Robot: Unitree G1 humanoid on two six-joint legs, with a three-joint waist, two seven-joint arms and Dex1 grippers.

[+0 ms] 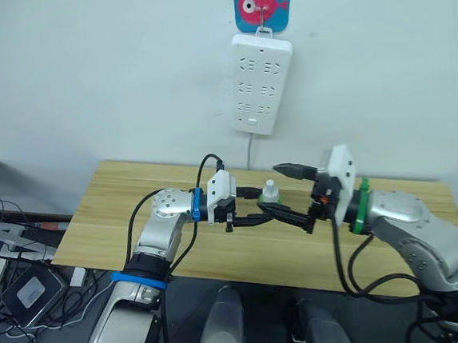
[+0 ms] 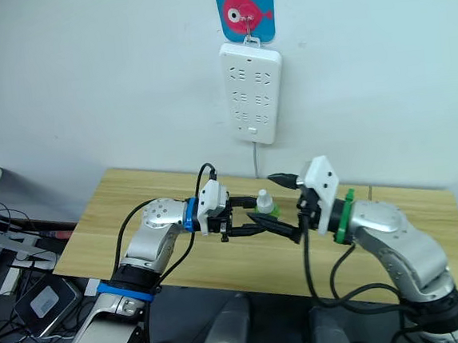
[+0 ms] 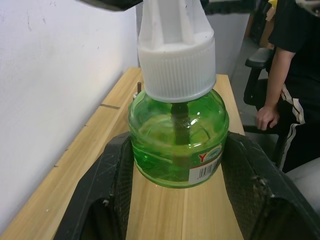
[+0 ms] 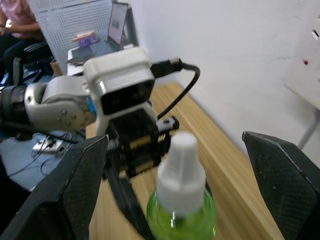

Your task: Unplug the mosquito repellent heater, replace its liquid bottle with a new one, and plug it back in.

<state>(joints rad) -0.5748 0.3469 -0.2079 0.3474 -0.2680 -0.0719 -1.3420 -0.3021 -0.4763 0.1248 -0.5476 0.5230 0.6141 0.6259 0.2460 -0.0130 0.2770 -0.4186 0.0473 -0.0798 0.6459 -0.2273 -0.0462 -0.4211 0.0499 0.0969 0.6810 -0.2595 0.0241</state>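
Gripping the green liquid bottle [image 3: 177, 150] between my left gripper's [image 3: 175, 200] fingers above the wooden table [image 1: 120, 205]; my right gripper [image 4: 175, 165] stands wide open around it.

Green liquid bottle [image 3: 178, 145], white cap, upright above table [image 1: 134, 188], between fingers.

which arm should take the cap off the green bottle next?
Probably right. The left tool is shut on the green bottle at its body, steadying it, while the right tool is open, its fingers either side of the white cap.
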